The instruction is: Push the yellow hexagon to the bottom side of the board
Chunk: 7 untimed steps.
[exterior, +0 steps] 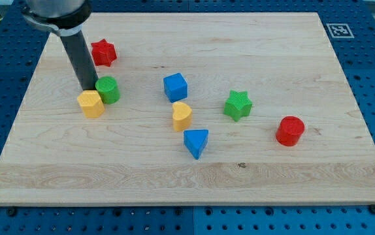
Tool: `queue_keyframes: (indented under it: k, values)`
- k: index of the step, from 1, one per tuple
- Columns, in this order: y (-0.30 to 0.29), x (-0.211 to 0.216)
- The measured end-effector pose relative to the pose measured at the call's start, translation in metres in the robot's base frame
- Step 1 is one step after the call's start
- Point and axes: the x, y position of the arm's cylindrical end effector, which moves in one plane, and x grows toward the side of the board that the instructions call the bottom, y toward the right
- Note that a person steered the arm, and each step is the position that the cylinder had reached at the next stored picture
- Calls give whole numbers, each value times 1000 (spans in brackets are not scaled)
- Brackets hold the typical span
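Observation:
The yellow hexagon point(91, 103) lies on the wooden board point(187, 176) at the view's left. My tip point(88, 89) stands just above the hexagon's top edge, touching or nearly touching it. A green cylinder point(108, 89) sits right beside the tip on its right and touches the hexagon's upper right corner. The dark rod rises from the tip toward the view's top left.
A red star point(102, 52) lies above the tip. A blue cube point(175, 87), a yellow heart-like block point(181, 115) and a blue triangle point(196, 142) sit mid-board. A green star point(238, 105) and a red cylinder point(290, 130) lie to the right.

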Motion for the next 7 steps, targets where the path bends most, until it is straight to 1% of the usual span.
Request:
queue_keyframes:
  k: [3, 4, 5, 7]
  values:
    - [29, 71]
    - [31, 76]
    - [22, 54]
    - [-9, -15]
